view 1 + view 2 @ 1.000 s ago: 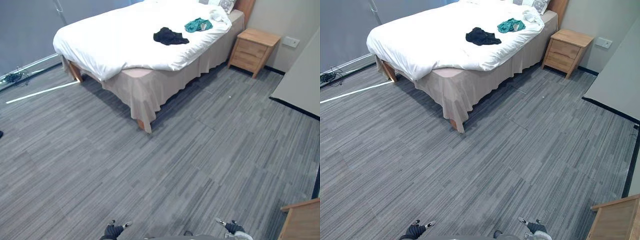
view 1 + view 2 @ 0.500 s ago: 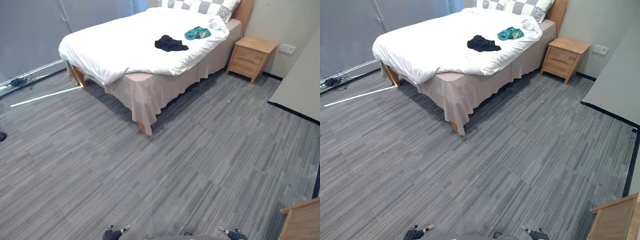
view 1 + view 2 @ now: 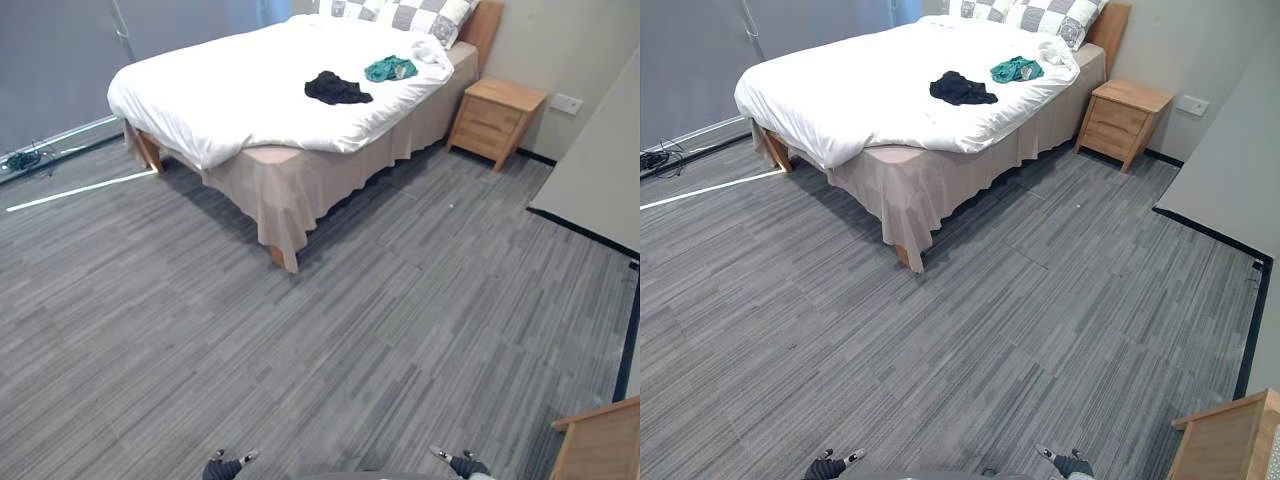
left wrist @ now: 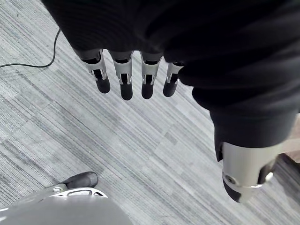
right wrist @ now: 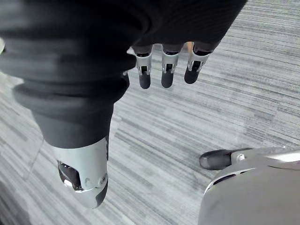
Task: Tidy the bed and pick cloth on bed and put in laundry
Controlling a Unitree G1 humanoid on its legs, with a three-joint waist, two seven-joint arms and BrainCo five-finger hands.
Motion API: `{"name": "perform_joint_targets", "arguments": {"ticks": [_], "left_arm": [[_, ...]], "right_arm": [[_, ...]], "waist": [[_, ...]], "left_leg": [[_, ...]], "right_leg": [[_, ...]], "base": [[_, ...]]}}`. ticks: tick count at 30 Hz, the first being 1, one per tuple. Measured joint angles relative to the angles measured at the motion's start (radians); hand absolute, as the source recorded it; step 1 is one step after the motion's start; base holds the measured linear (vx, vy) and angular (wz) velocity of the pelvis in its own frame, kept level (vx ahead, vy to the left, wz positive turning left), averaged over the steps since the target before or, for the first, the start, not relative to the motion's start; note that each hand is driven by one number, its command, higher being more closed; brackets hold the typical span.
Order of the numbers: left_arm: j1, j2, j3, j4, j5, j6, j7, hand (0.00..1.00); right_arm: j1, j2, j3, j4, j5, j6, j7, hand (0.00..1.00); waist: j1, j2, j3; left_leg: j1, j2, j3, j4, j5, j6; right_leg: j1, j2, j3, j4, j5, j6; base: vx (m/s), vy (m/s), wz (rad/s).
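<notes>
Two cloths on the bed (image 3: pixel 230 90), both hands empty.
One black cloth (image 3: pixel 336 88) and one teal cloth (image 3: pixel 390 68) lie close together on the white bed, near two checked pillows (image 3: pixel 432 14); left hand (image 4: pixel 125 79) and right hand (image 5: pixel 167 70) hang straight-fingered above the floor (image 3: pixel 400 330).

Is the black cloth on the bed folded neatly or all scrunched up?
Scrunched up. The black cloth lies in a lumpy, uneven heap on the white duvet, with no straight folded edges.

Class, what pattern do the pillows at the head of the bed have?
The pillows carry a grey and white check pattern, clearest in the left eye view.
</notes>
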State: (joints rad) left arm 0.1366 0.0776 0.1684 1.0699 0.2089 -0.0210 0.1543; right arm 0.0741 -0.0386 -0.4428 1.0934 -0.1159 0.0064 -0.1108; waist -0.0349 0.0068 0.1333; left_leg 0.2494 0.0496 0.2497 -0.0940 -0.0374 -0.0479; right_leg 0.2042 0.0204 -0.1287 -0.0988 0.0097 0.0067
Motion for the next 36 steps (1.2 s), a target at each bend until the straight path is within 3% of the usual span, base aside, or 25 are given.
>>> {"name": "perform_joint_targets", "arguments": {"ticks": [10,13,15,17,18,19,21,22,23,24,25,26,27,28,29,30,31,32,33,35,36], "left_arm": [[-0.006,0.003,-0.003,0.000,0.000,0.000,-0.001,0.00],[-0.021,0.012,-0.010,0.001,-0.001,0.000,-0.001,0.00],[-0.036,0.025,-0.014,0.001,-0.002,0.001,-0.001,0.00],[-0.041,0.026,-0.015,0.005,-0.003,0.001,-0.001,0.00],[-0.045,0.027,-0.022,0.007,-0.006,0.001,-0.002,0.00],[-0.055,0.028,-0.022,0.010,-0.010,0.002,-0.002,0.00],[-0.077,0.027,-0.021,0.021,-0.020,0.002,-0.002,0.00],[-0.087,0.026,-0.021,0.023,-0.020,0.002,-0.002,0.00],[-0.107,0.020,-0.021,0.024,-0.020,0.001,-0.002,0.00],[-0.130,0.017,-0.020,0.024,-0.020,0.000,-0.003,0.00],[-0.140,0.017,-0.018,0.026,-0.020,0.000,-0.003,0.00],[-0.147,0.017,-0.008,0.027,-0.020,-0.005,-0.003,0.00],[-0.158,0.006,-0.005,0.034,-0.019,-0.006,-0.003,0.00],[-0.171,-0.016,-0.006,0.043,-0.018,-0.012,-0.010,0.00],[-0.172,-0.020,-0.005,0.042,-0.016,-0.015,-0.016,0.00],[-0.172,-0.029,-0.001,0.042,-0.010,-0.014,-0.022,0.00],[-0.172,-0.032,-0.001,0.039,-0.009,-0.015,-0.022,0.00],[-0.168,-0.034,-0.001,0.036,-0.010,-0.019,-0.022,0.00],[-0.160,-0.034,-0.002,0.030,-0.010,-0.020,-0.022,0.00],[-0.137,-0.036,0.010,-0.023,-0.030,-0.028,-0.022,0.00],[-0.137,-0.036,0.013,-0.030,-0.037,-0.031,-0.020,0.00]], "right_arm": [[0.000,-0.003,-0.002,0.000,0.000,0.001,0.001,0.00],[-0.008,0.000,-0.010,-0.001,0.008,0.001,0.001,0.00],[-0.012,0.002,-0.011,-0.004,0.009,0.001,0.002,0.00],[-0.024,0.002,-0.011,-0.017,0.008,0.001,0.006,0.00],[-0.023,0.005,-0.010,-0.017,0.008,0.001,0.007,0.00],[-0.017,0.006,-0.010,-0.015,0.008,0.003,0.007,0.00],[-0.017,0.004,-0.010,-0.012,0.009,0.002,0.006,0.00],[-0.019,0.004,-0.009,-0.012,0.009,0.001,0.005,0.00],[-0.024,-0.003,-0.007,-0.014,0.009,0.001,0.005,0.00],[-0.028,-0.004,-0.002,-0.018,0.009,0.001,0.005,0.00],[-0.028,-0.002,0.001,-0.018,0.009,0.001,0.006,0.00],[-0.023,-0.001,0.001,-0.017,0.009,0.002,0.006,0.00],[-0.031,-0.008,0.000,-0.017,0.009,0.001,0.006,0.00],[-0.047,-0.009,-0.003,-0.018,0.008,0.000,0.007,0.00],[-0.053,-0.010,-0.010,-0.018,0.008,-0.002,0.006,0.00],[-0.058,-0.011,-0.031,-0.018,0.008,-0.001,0.007,0.00],[-0.061,-0.015,-0.031,-0.018,0.008,0.000,0.006,0.00],[-0.061,-0.016,-0.024,-0.015,0.005,0.001,0.006,0.00],[-0.062,-0.013,-0.014,-0.015,0.004,0.001,0.006,0.00],[-0.068,-0.032,0.051,-0.017,-0.004,0.000,0.002,0.00],[-0.070,-0.037,0.069,-0.017,-0.004,0.000,0.000,0.00]], "waist": [[-0.002,0.001,-0.001],[-0.003,-0.005,0.004],[0.001,-0.016,0.021],[-0.002,-0.011,0.035],[-0.011,-0.011,0.048],[-0.012,-0.013,0.052],[-0.013,-0.004,0.061],[-0.020,0.003,0.065],[-0.035,0.018,0.078],[-0.046,0.019,0.091],[-0.050,0.010,0.096],[-0.063,0.002,0.108],[-0.065,0.017,0.123],[-0.062,0.047,0.138],[-0.063,0.051,0.141],[-0.064,0.059,0.141],[-0.064,0.061,0.142],[-0.062,0.065,0.145],[-0.061,0.066,0.145],[-0.053,0.069,0.161],[-0.044,0.065,0.168]], "left_leg": [[-0.065,0.007,0.025,0.000,0.000,0.000],[-0.086,0.009,0.035,0.001,-0.012,0.004],[-0.080,0.003,0.053,0.005,-0.047,0.006],[-0.069,0.012,0.057,0.020,-0.070,0.012],[-0.056,0.024,0.056,0.046,-0.094,0.008],[-0.042,0.039,0.054,0.073,-0.118,0.003],[-0.022,0.076,0.049,0.104,-0.146,-0.020],[-0.017,0.094,0.049,0.109,-0.152,-0.034],[-0.001,0.130,0.043,0.103,-0.159,-0.045],[0.019,0.148,0.042,0.090,-0.161,-0.049],[0.031,0.148,0.041,0.086,-0.162,-0.051],[0.069,0.151,0.041,0.071,-0.174,-0.070],[0.098,0.171,0.049,0.062,-0.179,-0.079],[0.109,0.192,0.069,0.073,-0.142,-0.084],[0.115,0.196,0.071,0.077,-0.103,-0.101],[0.106,0.223,0.054,0.158,-0.032,-0.162],[0.074,0.245,0.048,0.255,-0.015,-0.162],[-0.022,0.302,0.021,0.500,0.056,-0.138],[-0.074,0.330,0.002,0.628,0.081,-0.128],[-0.249,0.404,-0.022,1.128,0.061,-0.130],[-0.275,0.405,-0.016,1.192,0.038,-0.126]], "right_leg": [[-0.083,0.008,0.024,0.025,-0.008,-0.006],[-0.197,-0.002,0.025,0.219,-0.114,-0.001],[-0.325,-0.032,0.012,0.501,-0.198,0.079],[-0.434,-0.058,-0.016,0.723,-0.182,0.108],[-0.497,-0.094,-0.056,0.875,-0.186,0.109],[-0.542,-0.135,-0.106,0.956,-0.218,0.080],[-0.579,-0.163,-0.155,0.907,-0.252,0.062],[-0.590,-0.161,-0.163,0.849,-0.250,0.058],[-0.598,-0.150,-0.176,0.684,-0.211,0.050],[-0.599,-0.143,-0.165,0.475,-0.123,0.059],[-0.596,-0.148,-0.154,0.373,-0.073,0.068],[-0.587,-0.164,-0.136,0.264,0.038,0.080],[-0.579,-0.145,-0.146,0.296,0.130,0.041],[-0.624,-0.130,-0.143,0.411,0.079,0.003],[-0.644,-0.129,-0.140,0.469,0.033,-0.016],[-0.643,-0.120,-0.141,0.550,-0.047,-0.041],[-0.626,-0.105,-0.146,0.560,-0.078,-0.040],[-0.565,-0.080,-0.149,0.530,-0.110,-0.050],[-0.530,-0.064,-0.149,0.506,-0.117,-0.060],[-0.361,0.002,-0.132,0.400,-0.119,-0.105],[-0.320,0.011,-0.120,0.378,-0.122,-0.113]], "base": [[-0.02,-0.041,-0.08],[0.09,-0.021,-0.06],[0.09,-0.023,-0.17],[0.08,-0.015,-0.15],[0.21,-0.032,0.01],[0.26,-0.042,0.07],[0.40,-0.093,0.06],[0.52,-0.184,0.23],[0.49,-0.240,0.33],[0.53,-0.277,0.35],[0.59,-0.345,0.36],[0.51,-0.307,0.18],[0.69,-0.405,-0.04],[0.43,-0.245,-0.27],[0.61,-0.428,-0.30],[0.43,-0.346,-0.16],[0.64,-0.528,-0.16],[0.54,-0.385,-0.13],[0.65,-0.404,-0.28],[0.57,-0.247,-0.40],[0.47,-0.137,-0.57]]}}
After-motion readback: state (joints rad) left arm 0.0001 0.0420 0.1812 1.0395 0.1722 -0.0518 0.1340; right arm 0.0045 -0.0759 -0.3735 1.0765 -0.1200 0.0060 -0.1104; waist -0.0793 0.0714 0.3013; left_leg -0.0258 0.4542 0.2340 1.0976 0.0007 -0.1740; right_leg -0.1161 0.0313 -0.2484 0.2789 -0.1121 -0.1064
